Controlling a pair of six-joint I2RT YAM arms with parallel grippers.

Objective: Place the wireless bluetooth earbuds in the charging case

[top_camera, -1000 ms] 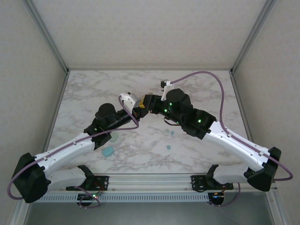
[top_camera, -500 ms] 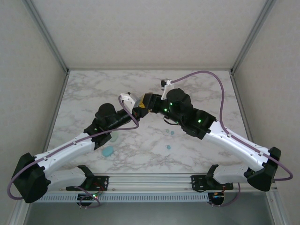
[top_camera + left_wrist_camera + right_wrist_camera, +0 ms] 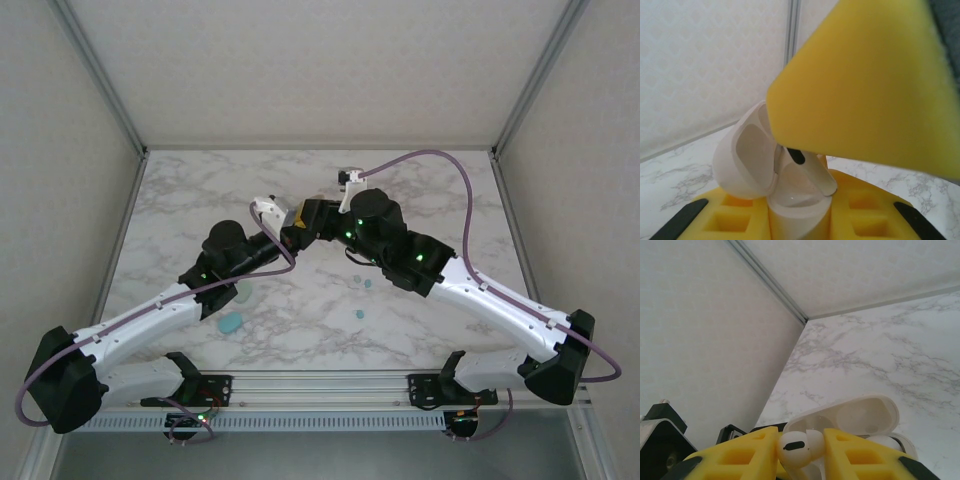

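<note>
Case (image 3: 744,156) clamped in left tool (image 3: 799,216) — earbud (image 3: 793,446), right tool (image 3: 800,436).

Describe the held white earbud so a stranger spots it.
Above the middle of the white marble table, the left gripper holds an open glossy white charging case. The right gripper pinches the small earbud at its mouth. Unlike the loose teal pieces nearby, it is white with a dark oval slot.

Mid-surface (image 3: 200,190), the left claw (image 3: 799,222), clamped on the open charging case (image 3: 790,197), and the right claw (image 3: 801,452), pinching a white earbud (image 3: 792,445), crowd together with no passage between them. Both arms bar the middle. The far strip lies open, hemmed by walls (image 3: 60,150). A teal case (image 3: 231,322) and teal buds (image 3: 365,284) dot the near side.
</note>
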